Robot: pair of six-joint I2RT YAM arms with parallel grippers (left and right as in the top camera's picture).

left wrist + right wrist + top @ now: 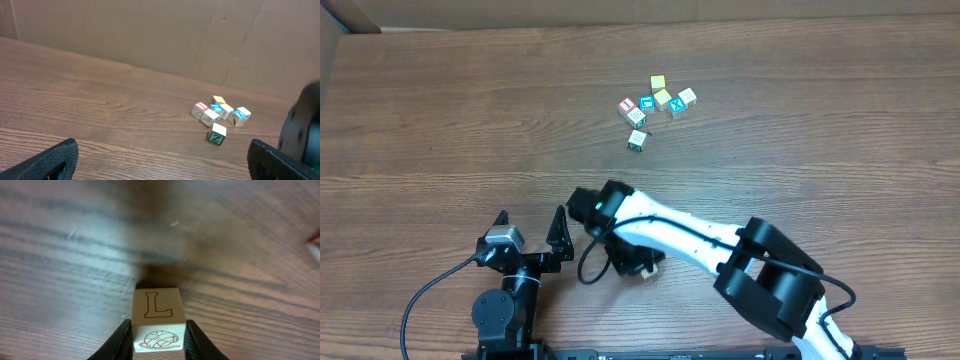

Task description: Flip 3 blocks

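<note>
**Right claw grasping cream block**

The cream block, marked L, sits clamped between the right claw's fingers, with the wooden counter beyond. The left claw gapes wide. Other cubes cluster well ahead of it.

Open table all round the block cluster
Right arm lies across the near side beside the left gripper; L block fills the right gripper's gap.
</note>
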